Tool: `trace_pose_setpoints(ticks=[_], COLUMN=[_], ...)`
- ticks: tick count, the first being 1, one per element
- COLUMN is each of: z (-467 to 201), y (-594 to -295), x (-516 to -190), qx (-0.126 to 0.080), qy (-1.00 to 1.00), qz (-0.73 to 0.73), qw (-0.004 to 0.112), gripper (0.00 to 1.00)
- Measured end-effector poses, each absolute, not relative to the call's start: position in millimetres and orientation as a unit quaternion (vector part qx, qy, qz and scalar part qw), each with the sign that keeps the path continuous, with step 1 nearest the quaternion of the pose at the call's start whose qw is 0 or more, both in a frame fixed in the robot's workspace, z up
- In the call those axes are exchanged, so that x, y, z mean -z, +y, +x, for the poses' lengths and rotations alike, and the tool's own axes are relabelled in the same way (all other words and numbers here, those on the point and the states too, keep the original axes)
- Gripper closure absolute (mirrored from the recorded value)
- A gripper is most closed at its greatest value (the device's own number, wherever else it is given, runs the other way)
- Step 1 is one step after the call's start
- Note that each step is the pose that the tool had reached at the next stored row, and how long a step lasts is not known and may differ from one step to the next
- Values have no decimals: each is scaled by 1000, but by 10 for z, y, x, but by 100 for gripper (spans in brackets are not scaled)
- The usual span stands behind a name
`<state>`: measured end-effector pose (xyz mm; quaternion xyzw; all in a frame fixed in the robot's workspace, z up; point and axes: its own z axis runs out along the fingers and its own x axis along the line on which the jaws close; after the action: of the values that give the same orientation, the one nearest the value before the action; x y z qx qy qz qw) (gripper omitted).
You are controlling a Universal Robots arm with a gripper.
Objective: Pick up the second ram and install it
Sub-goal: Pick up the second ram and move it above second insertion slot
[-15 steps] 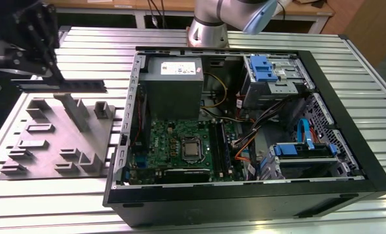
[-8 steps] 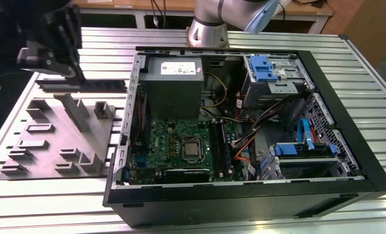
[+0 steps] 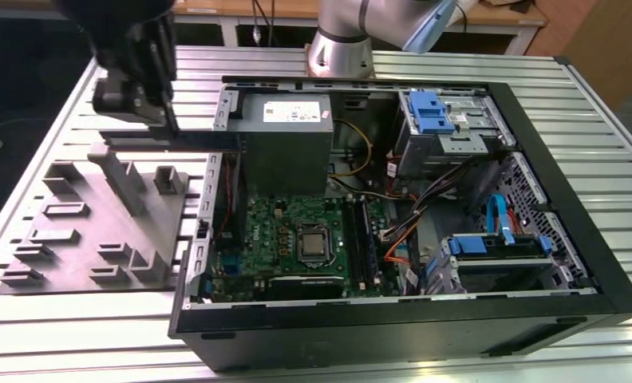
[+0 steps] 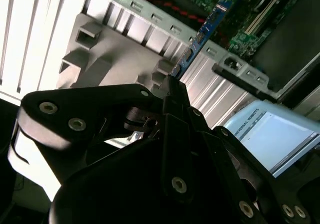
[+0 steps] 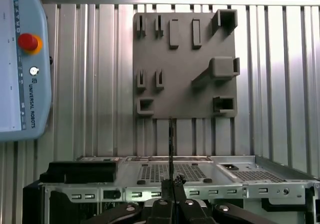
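Note:
My black gripper (image 3: 168, 120) hangs above the table between the grey holder plate (image 3: 92, 231) and the open computer case (image 3: 401, 319), at the exterior view's upper left. It is shut on the second ram (image 3: 172, 140), a thin dark card that shows as a flat bar below the fingers. In the first wrist view the ram (image 5: 171, 144) stands edge-on out of the gripper (image 5: 171, 184). In the second wrist view the ram (image 4: 200, 34) sticks out as a blue-green strip from the gripper (image 4: 172, 87). The green board (image 3: 294, 239) with its long black slots (image 3: 364, 239) lies inside the case.
The grey holder plate (image 5: 185, 59) carries several upright posts and pockets. The case holds a grey power supply (image 3: 284, 128), drive cages with blue tabs (image 3: 439, 112) and loose cables (image 3: 401, 231). A teach pendant (image 5: 20, 59) lies on the slatted table (image 3: 61, 319).

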<state>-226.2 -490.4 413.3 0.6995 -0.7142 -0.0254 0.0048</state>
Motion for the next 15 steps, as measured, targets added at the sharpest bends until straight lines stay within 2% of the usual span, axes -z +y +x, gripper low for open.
trace_pose_setpoints(ticks=[15], z=[-1581], y=[-4905], x=[-4124], qx=[26], qy=[-714], qz=[699], qw=[5], gripper=[89])
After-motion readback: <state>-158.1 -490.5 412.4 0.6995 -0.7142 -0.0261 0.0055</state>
